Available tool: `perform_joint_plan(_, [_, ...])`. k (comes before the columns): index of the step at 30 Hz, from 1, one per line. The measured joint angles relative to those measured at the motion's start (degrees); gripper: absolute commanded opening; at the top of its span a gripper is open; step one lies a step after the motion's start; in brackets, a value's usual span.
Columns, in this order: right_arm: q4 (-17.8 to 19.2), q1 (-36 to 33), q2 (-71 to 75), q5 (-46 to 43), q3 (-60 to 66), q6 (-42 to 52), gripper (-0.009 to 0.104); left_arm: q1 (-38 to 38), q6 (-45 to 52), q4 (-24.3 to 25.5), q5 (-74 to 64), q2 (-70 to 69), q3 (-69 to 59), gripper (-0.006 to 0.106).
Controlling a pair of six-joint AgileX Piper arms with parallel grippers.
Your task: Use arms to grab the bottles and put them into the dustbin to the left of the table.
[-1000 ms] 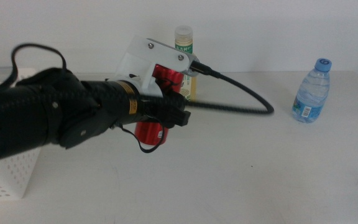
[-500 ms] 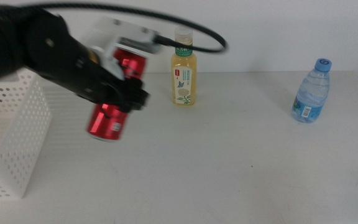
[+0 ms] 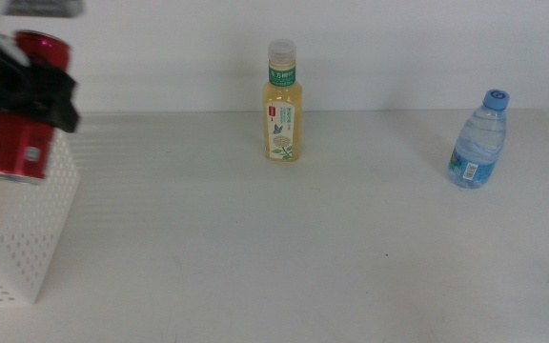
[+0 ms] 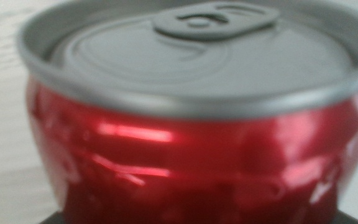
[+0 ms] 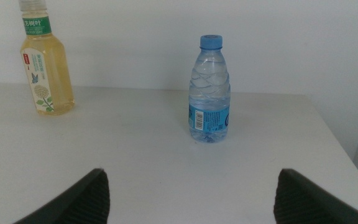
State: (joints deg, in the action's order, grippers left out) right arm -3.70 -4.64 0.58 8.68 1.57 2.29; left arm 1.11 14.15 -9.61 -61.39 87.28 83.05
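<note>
Carried leftward off the tabletop since the earlier frames, the red can now hangs over the dustbin in the middle view, clamped in the left gripper, not yet dropped. Left wrist view: the can fills the picture. Right wrist view: right gripper, jaws apart, waits facing the water bottle and yellow-drink bottle, both upright, untouched.

The red can has a grey metal top and a glossy, dented side, held in the black left gripper above the white dustbin dotted with rows of round holes. The yellow-drink bottle has a beige cap and a green-and-white label with a small red mark. The clear water bottle has a blue cap and blue label, on the plain white-grey table.
</note>
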Motion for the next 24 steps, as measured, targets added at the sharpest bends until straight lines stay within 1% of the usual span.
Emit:
perform_joint_plan(3, [0.0, 0.0, 0.0, 0.0, 0.0, 0.0, 0.077, 4.49, 1.93, -1.21, -4.3, 1.17, 3.71, -0.005])
perform_joint_plan(7, [0.0, 0.0, 0.0, 0.0, 0.0, 0.0, 0.077, 10.27, 3.59, -1.51, -9.73, 4.95, 8.87, -0.005])
perform_joint_plan(11, [0.0, 0.0, 0.0, 0.0, 0.0, 0.0, 0.077, 14.87, 3.98, -1.51, -10.27, 9.89, 13.1, -0.005])
perform_joint_plan(16, [0.0, 0.0, 0.0, 0.0, 0.0, 0.0, 0.077, 18.12, 3.98, -0.65, -10.2, 14.95, 15.77, -0.005])
perform_joint_plan(22, [0.0, 0.0, 0.0, 0.0, 0.0, 0.0, 0.077, 19.07, 3.99, 3.57, -10.15, 19.59, 16.19, -0.005])
perform_joint_plan(24, [0.0, 0.0, 0.0, 0.0, 0.0, 0.0, 0.077, 19.12, 3.99, 3.89, -10.09, 21.26, 16.19, -0.005])
